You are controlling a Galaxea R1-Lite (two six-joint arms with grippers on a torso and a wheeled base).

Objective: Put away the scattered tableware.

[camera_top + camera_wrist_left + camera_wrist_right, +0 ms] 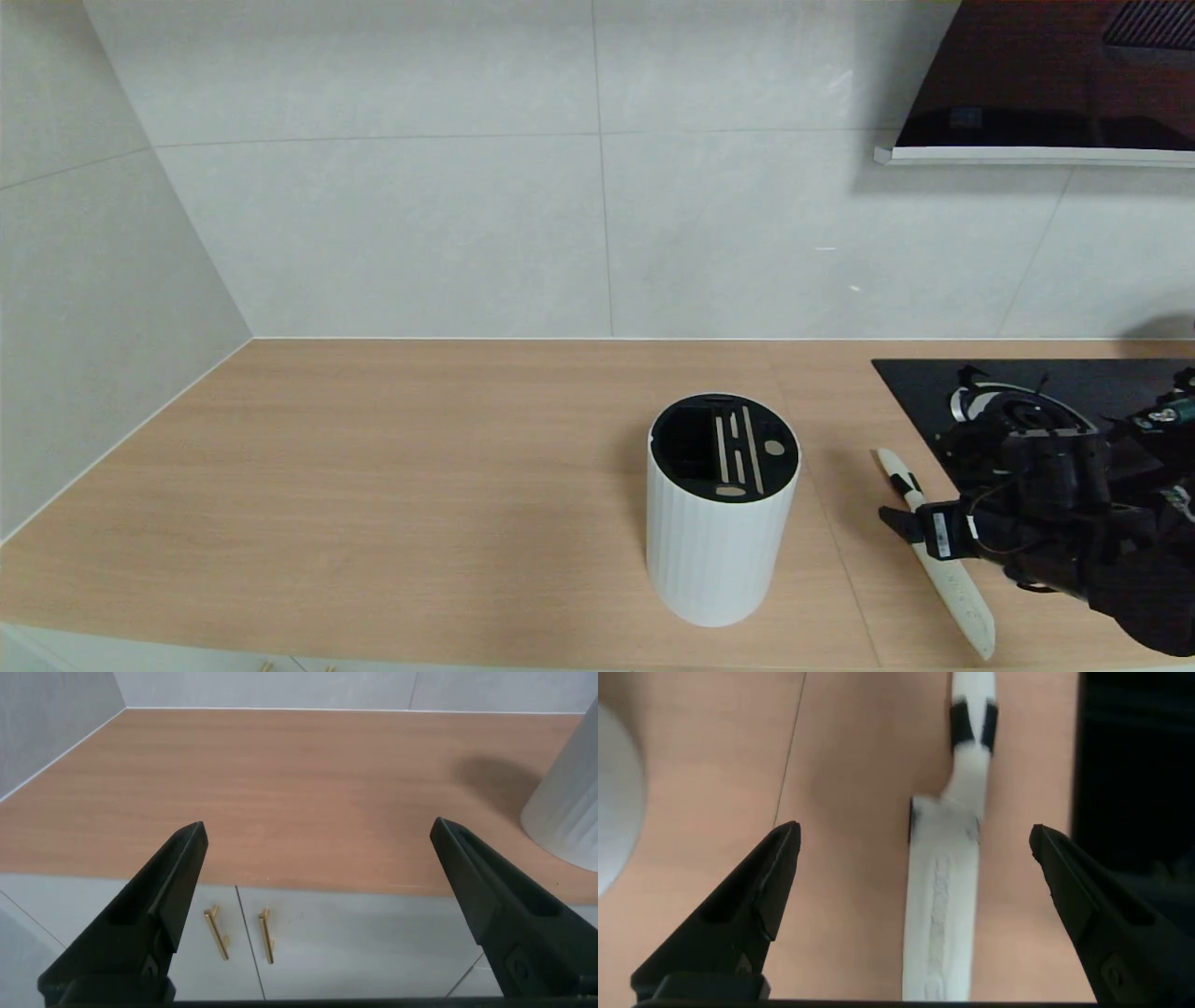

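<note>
Wooden counter (420,485), right gripper (915,833) spread above knife (957,588)

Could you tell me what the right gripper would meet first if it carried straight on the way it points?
Most likely the white knife, which lies on the counter between the open right gripper fingers, though the depth is unclear.
</note>
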